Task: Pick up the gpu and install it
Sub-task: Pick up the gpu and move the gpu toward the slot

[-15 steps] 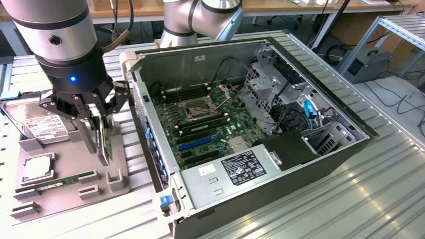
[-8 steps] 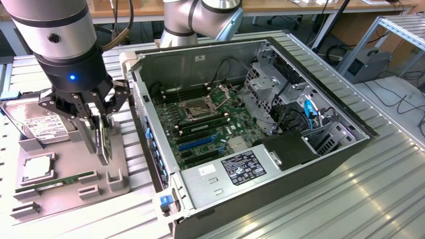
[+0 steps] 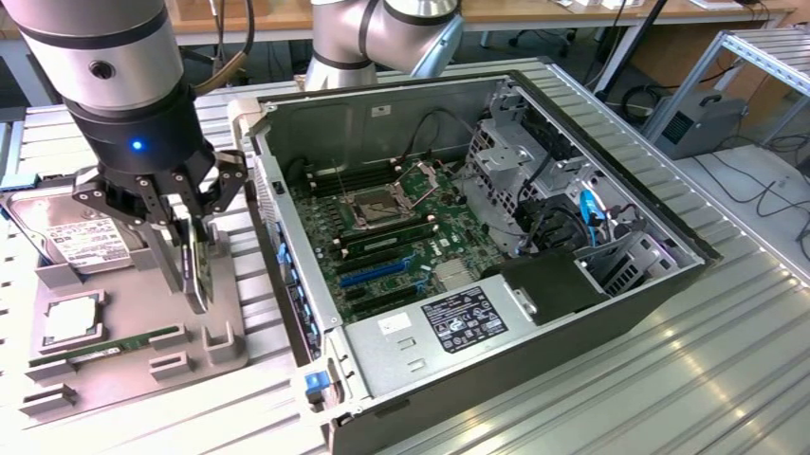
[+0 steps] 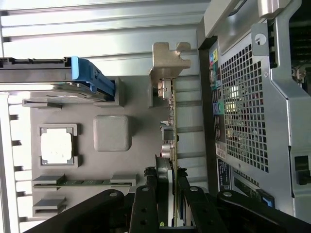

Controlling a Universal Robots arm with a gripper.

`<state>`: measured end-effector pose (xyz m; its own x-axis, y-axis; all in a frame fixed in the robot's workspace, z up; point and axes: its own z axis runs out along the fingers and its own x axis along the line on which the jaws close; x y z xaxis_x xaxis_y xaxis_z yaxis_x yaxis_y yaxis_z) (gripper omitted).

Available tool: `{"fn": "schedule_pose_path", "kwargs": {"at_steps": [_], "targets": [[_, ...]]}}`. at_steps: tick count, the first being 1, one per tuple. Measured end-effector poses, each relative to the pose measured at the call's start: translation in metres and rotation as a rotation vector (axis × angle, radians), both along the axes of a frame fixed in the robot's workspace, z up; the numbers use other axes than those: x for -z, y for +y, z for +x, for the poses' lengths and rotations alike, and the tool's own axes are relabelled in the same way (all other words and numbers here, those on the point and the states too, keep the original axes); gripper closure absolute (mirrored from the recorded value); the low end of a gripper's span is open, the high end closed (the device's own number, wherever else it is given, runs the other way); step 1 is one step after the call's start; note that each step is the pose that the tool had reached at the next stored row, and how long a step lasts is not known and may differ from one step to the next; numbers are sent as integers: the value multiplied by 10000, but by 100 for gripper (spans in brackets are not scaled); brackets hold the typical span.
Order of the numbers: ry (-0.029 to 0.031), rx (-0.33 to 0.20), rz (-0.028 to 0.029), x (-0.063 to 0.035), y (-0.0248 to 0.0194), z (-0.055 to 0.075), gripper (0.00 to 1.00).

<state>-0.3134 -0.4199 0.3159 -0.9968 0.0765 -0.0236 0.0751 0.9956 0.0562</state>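
**Gripper** [image 3: 188, 242] [image 4: 167, 178]: on the arm, over the grey parts fixture [image 3: 139, 379] [image 4: 138, 145]. The jaws are closed from both sides on the faces of a thin card, pinching it.

**Gpu** [image 3: 199, 280] [image 4: 171, 124]: dark circuit board standing upright on edge between the jaws. Its silver end bracket [image 4: 167, 60] is at the end farthest from the jaws. The lower edge is lifted clear of the fixture.

**Hard drive** [image 3: 70, 237] [image 4: 34, 76]: silver with a white label, on the fixture to one side of the jaws.

**Processor chip** [image 3: 70, 322] [image 4: 57, 145]: in a square pocket, on the same side as the drive.

**Memory stick** [image 3: 108, 349] [image 4: 82, 183]: narrow and green, lying in its slot beside the chip.

**Computer case** [image 3: 570, 370] [image 4: 243, 111]: open, on the opposite side of the jaws from the drive, just beside the fixture.

**Motherboard** [image 3: 393, 246]: inside the case, apart from the jaws.

**Power supply** [image 3: 443, 327]: inside the case, at the motherboard's edge.
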Motion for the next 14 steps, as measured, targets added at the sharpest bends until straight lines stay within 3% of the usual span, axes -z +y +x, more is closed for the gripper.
{"fn": "schedule_pose_path", "kwargs": {"at_steps": [14], "targets": [[1, 0, 0, -35, 0, 0, 73]]}}
